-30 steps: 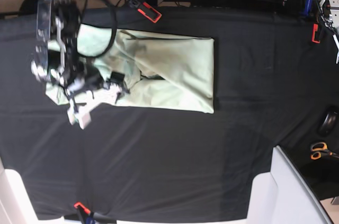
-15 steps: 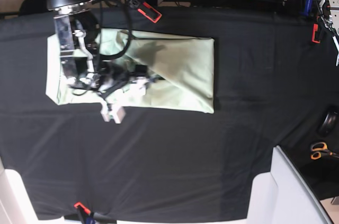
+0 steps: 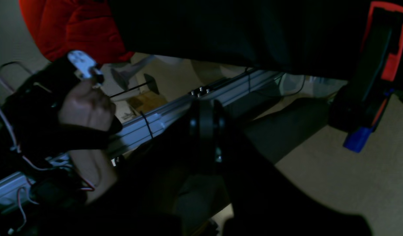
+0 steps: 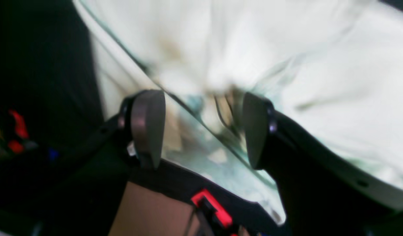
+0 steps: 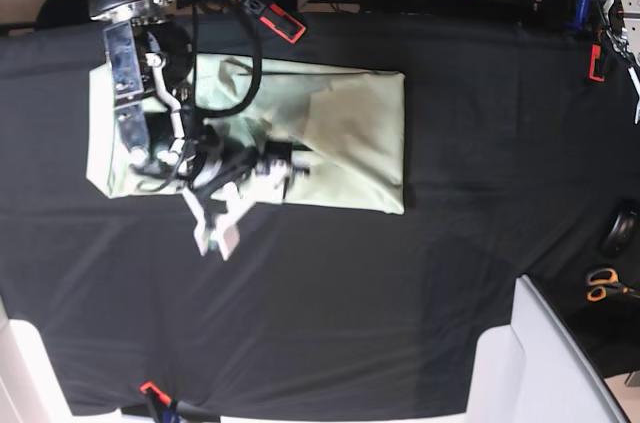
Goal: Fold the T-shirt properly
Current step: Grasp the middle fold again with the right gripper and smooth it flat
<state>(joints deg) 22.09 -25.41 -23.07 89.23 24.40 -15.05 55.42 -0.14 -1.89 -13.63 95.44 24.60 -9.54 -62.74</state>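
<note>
the mint t-shirt (image 5: 340, 133) lies half-folded on the black surface (image 5: 400, 293). right claw (image 4: 201, 127) hangs spread over it, gripping nothing (left claw's pressed together, off-surface). thin floppy cloth, so pinch a hem corner.

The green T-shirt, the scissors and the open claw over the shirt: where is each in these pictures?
T-shirt (image 5: 350, 133): base view, on the flat right half of the cloth.
Scissors (image 5: 601, 286): base view, on the orange handles.
Right gripper (image 4: 201, 131): right wrist view, midway between its open fingertips.
</note>
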